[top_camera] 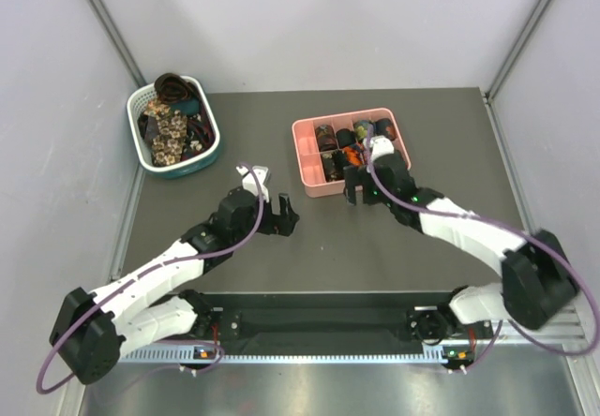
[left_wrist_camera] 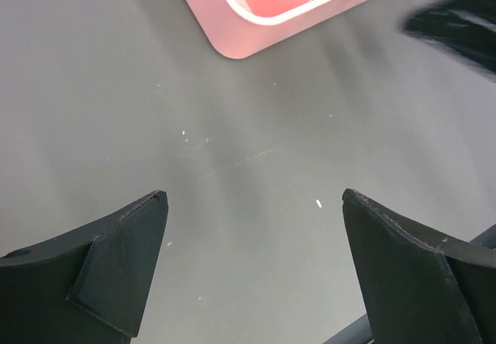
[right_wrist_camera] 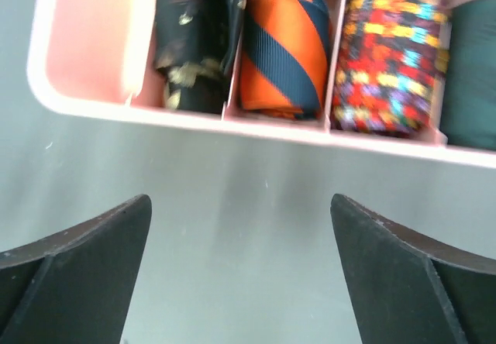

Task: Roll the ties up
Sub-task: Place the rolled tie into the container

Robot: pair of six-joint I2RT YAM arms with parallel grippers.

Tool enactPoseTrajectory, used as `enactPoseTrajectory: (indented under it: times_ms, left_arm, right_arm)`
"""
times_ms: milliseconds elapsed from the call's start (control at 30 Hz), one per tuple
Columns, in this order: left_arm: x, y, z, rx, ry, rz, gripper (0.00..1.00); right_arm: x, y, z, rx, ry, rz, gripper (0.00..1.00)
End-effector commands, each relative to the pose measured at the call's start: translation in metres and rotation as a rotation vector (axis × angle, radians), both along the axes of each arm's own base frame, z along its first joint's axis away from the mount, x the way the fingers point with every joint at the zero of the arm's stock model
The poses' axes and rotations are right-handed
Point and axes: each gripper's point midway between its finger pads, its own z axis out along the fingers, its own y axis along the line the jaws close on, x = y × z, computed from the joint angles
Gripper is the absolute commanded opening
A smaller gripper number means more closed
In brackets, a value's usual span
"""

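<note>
Rolled fabric neckties (right_wrist_camera: 279, 49) fill compartments of the pink divided plastic tray (top_camera: 302, 158), and loose patterned neckties (top_camera: 169, 127) lie heaped in the white-and-teal slotted basket (top_camera: 178, 167). The left gripper (left_wrist_camera: 252, 204) hangs wide open over the dark grey table (top_camera: 309, 247) near the tray's corner. The right gripper (right_wrist_camera: 240, 204), equally wide, faces the tray's near wall.

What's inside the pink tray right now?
The pink tray holds rolled ties: dark floral, orange striped, multicoloured. Two corner compartments are bare. The right arm covers part of its right side.
</note>
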Motion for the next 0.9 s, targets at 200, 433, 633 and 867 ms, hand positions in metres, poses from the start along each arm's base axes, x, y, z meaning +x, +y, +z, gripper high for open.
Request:
enactPoseTrajectory:
  times_ms: [200, 433, 633, 867]
  left_arm:
    - [-0.006, 0.011, 0.007, -0.071, -0.185, -0.005, 0.99]
    - [-0.01, 0.019, -0.009, -0.086, -0.251, -0.002, 0.99]
    - [-0.014, 0.018, -0.015, -0.088, -0.242, -0.021, 0.98]
    - [-0.016, 0.02, -0.012, -0.101, -0.259, -0.018, 0.98]
  right_arm:
    - [-0.049, -0.044, 0.041, 0.118, -0.321, -0.006, 1.0]
    - [-0.063, -0.061, 0.035, 0.202, -0.391, -0.073, 1.0]
    - [-0.063, -0.066, 0.038, 0.205, -0.406, -0.094, 1.0]
    - [-0.063, -0.063, 0.037, 0.209, -0.403, -0.085, 1.0]
